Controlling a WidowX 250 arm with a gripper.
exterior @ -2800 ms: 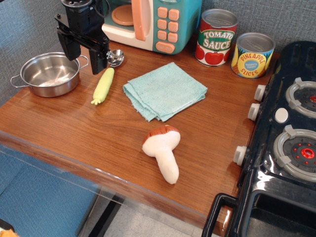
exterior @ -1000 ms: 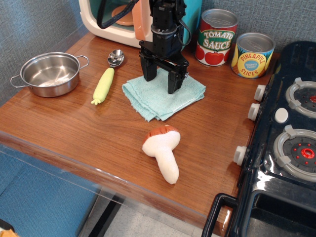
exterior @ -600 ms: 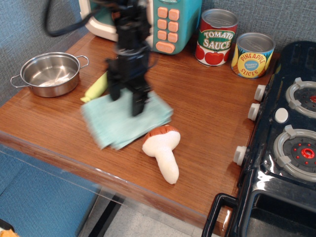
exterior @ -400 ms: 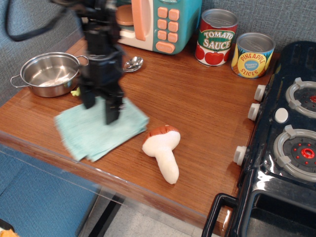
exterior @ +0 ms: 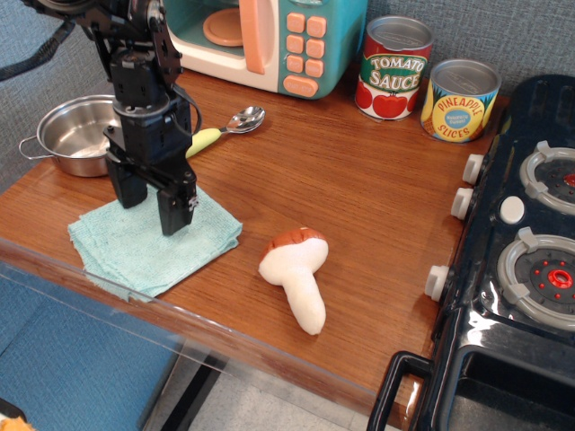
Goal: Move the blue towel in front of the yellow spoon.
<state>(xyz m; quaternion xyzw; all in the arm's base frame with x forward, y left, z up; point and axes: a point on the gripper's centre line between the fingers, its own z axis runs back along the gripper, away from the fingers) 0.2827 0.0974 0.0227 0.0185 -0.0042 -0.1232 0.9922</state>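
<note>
**Pincer standing on blue towel, near front-left edge of surface**

Pincer point(exterior: 151, 199): black, pointing down, jaws parted with a clear gap between them. Both fingertips point(exterior: 172, 220) meet the blue towel point(exterior: 154, 242); nothing is clamped between them.

Blue towel: folded, slightly rumpled, lying flat at the front-left of the wooden surface point(exterior: 359, 206), one corner reaching the front edge.

Yellow spoon point(exterior: 223, 130): behind the towel, toward the toy microwave point(exterior: 269, 40); metal bowl to the right, handle partly hidden by the arm.

Steel pot point(exterior: 67, 135): left of the arm, behind the towel.

Plush mushroom point(exterior: 296, 274): right of the towel, near but apart.

Two cans point(exterior: 427, 81): at the back right, beside the toy stove point(exterior: 521, 260).
</note>
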